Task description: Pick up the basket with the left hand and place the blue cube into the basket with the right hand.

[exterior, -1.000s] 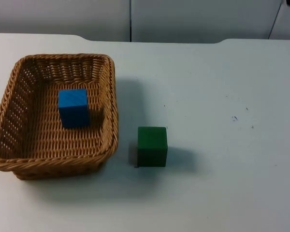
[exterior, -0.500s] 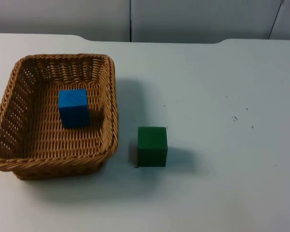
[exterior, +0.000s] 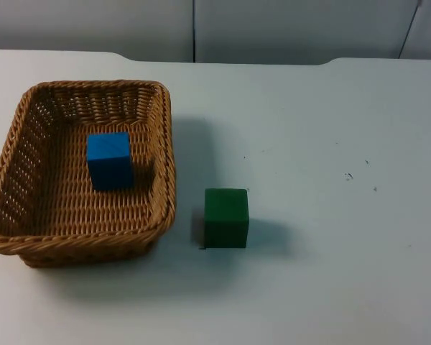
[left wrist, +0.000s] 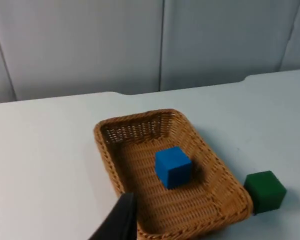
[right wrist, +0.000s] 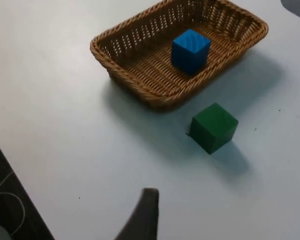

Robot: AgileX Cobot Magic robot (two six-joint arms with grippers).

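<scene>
A wicker basket (exterior: 93,85) stands on the white table at the left. The blue cube (exterior: 110,159) rests upright on the basket's floor, near its middle. The left wrist view looks down on the basket (left wrist: 135,118) and the blue cube (left wrist: 173,167) from the front; my left gripper (left wrist: 121,222) hangs short of the basket, apart from it. My right gripper (right wrist: 142,220) waits high over bare table, well short of the basket (right wrist: 135,82) and the blue cube (right wrist: 190,51). Neither gripper holds anything.
A green cube (exterior: 226,217) sits on the table just right of the basket's front corner, a small gap between them; it also appears as the green cube (left wrist: 264,191) and the green cube (right wrist: 213,127). The grey partition wall (exterior: 273,29) closes the table's far edge.
</scene>
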